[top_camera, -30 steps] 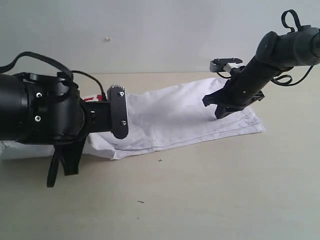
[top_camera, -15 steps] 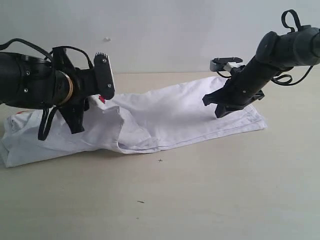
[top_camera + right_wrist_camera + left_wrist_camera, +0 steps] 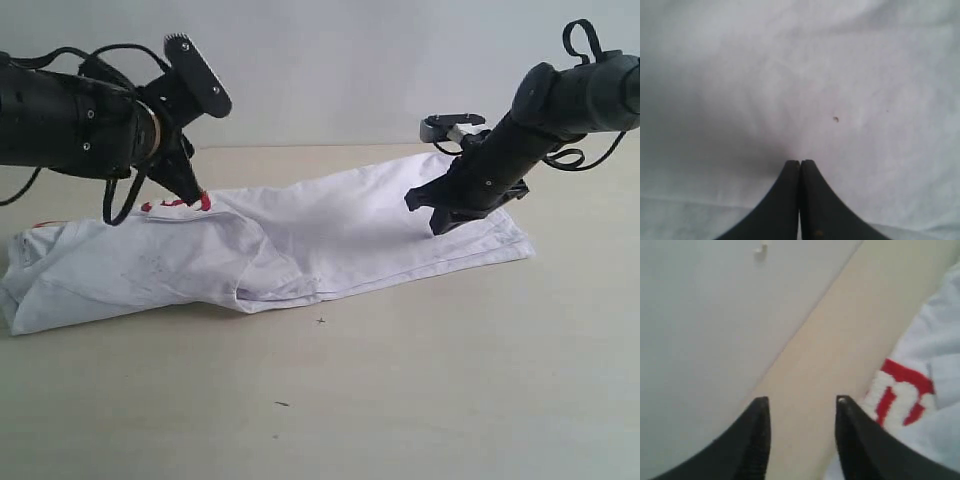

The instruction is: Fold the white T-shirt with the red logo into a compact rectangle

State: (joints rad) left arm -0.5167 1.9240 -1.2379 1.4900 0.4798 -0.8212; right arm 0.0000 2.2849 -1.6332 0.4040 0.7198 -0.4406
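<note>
My left claw (image 3: pixel 188 190) hangs tips-down over the far side of the table (image 3: pixel 400 400). It sits just above the red lettering (image 3: pixel 180 205) on the white T-shirt with the red logo (image 3: pixel 330 240). In the left wrist view the left claw (image 3: pixel 801 407) stands partly open. Only bare table (image 3: pixel 850 340) and the pale wall (image 3: pixel 700 315) show between its two black fingers (image 3: pixel 757 440), so it has hold of nothing. The fuzzy white letters edged in red (image 3: pixel 900 395) lie just beside one fingertip, and they are too blurred and cut off for me to read. My left arm runs out of the picture at the left.

The T-shirt stretches lengthwise along the far half of the table, rumpled at its left end, with a bunched fold (image 3: pixel 245 280) near the middle and flatter cloth to the right. A small red mark (image 3: pixel 40 225) at the left end is too small to make out.

My right claw (image 3: pixel 440 218) points down onto the flat right end of the shirt. In the right wrist view the right claw (image 3: pixel 800 164) is closed tight, finger against finger, and its tips meet the white fabric (image 3: pixel 790 75) near a tiny dark speck (image 3: pixel 835 119). I cannot tell whether any cloth is nipped between them.
</note>
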